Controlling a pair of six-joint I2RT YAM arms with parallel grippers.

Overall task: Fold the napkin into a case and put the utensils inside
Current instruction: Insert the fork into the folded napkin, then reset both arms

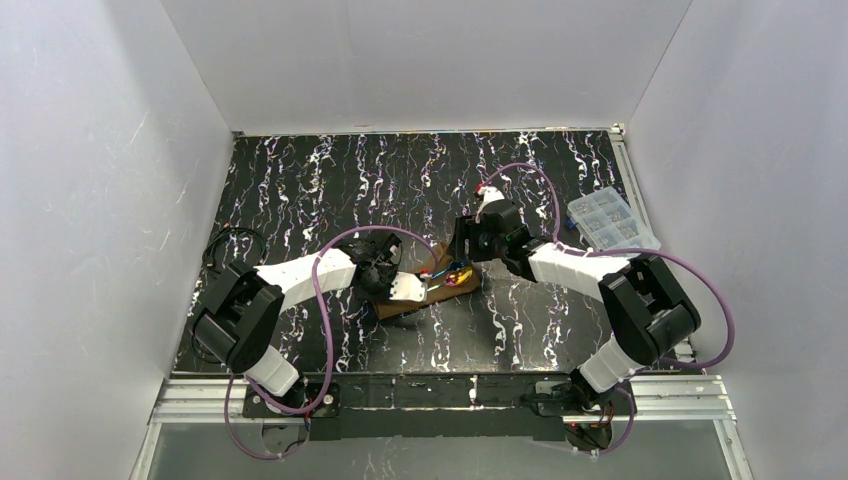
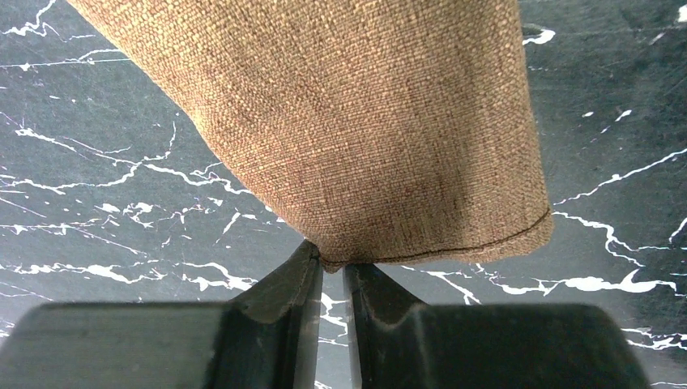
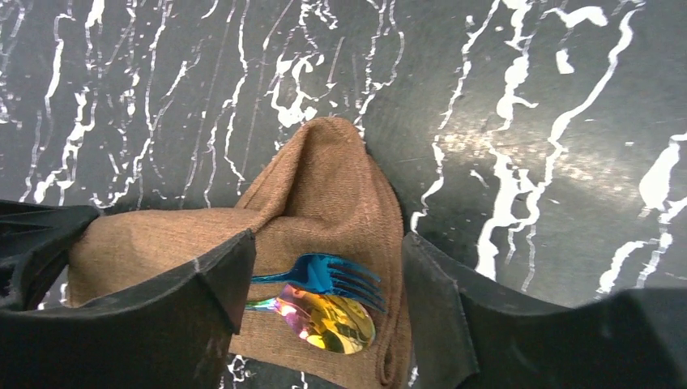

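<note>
In the top view the left arm (image 1: 300, 272) reaches in from the lower left over the black, white-veined table (image 1: 330, 180). The left fingers (image 1: 408, 290) sit at the left end of the case (image 1: 432, 262), a folded strip of brown woven cloth lying aslant at the centre of the frame. In the left wrist view those fingers (image 2: 312, 271) are clenched on the stitched edge of the case (image 2: 348, 121), pinching a small pucker of cloth at bottom centre, and the rest of it spreads toward the top of the frame over the table (image 2: 81, 203). Just right of them in the top view, the utensils (image 1: 455, 274) show as coloured glints on the case. The right wrist view shows a blue fork (image 3: 324, 271) and an iridescent spoon (image 3: 328, 320) lying side by side on the brown cloth (image 3: 324, 186). Their heads point toward the right of the frame and their handles run out of sight behind the left-hand finger. The cloth rises in a peaked fold above them. The right fingers (image 3: 223, 279) are released, standing wide apart on either side of the utensil heads and gripping nothing. In the top view they (image 1: 468, 240) hang at the case's right end. Toward the upper right, a clear plastic box (image 1: 610, 220) lies near the table's edge, well apart from the case.
</note>
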